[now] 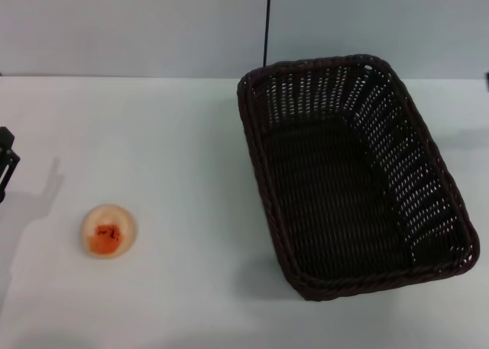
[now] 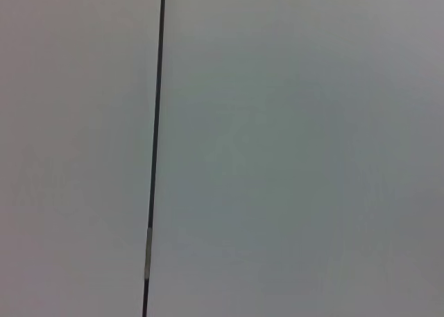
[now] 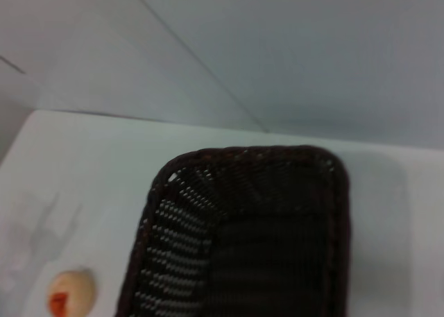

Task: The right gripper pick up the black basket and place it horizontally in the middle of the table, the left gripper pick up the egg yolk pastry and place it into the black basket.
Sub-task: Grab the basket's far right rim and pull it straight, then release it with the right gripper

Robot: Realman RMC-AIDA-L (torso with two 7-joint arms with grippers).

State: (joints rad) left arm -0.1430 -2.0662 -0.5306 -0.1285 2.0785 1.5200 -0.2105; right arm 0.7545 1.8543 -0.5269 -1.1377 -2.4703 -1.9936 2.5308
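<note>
Progress is nil as far as these views show: neither step of the task appears done. The black basket point(image 1: 355, 177) rests on the right half of the table point(image 1: 176, 135), its long axis running roughly away from the robot and skewed slightly, with its far end near the back edge of the table. It is not yet placed crosswise in the middle. Its interior is bare in both the head view and the right wrist view.

The egg yolk pastry point(image 1: 108, 231) sits on the left part of the table, well apart from the basket, orange-red patch facing up. Nothing touches it.

The left gripper point(image 1: 6, 162) shows only as a dark fragment at the left edge of the head view, above the table surface and clear of the pastry; its fingers are apart. The left wrist view shows only a blank wall with a thin dark vertical line.

The right gripper shows only as a dark sliver at the right edge of the head view. Its wrist camera looks down on the far end of the black basket point(image 3: 250, 234) and the pastry point(image 3: 69, 293) to its left, which suggests the arm is positioned above and near the basket.

Remaining work: grasp the basket, reposition it crosswise at table centre, then pick up the pastry and deposit it inside.
</note>
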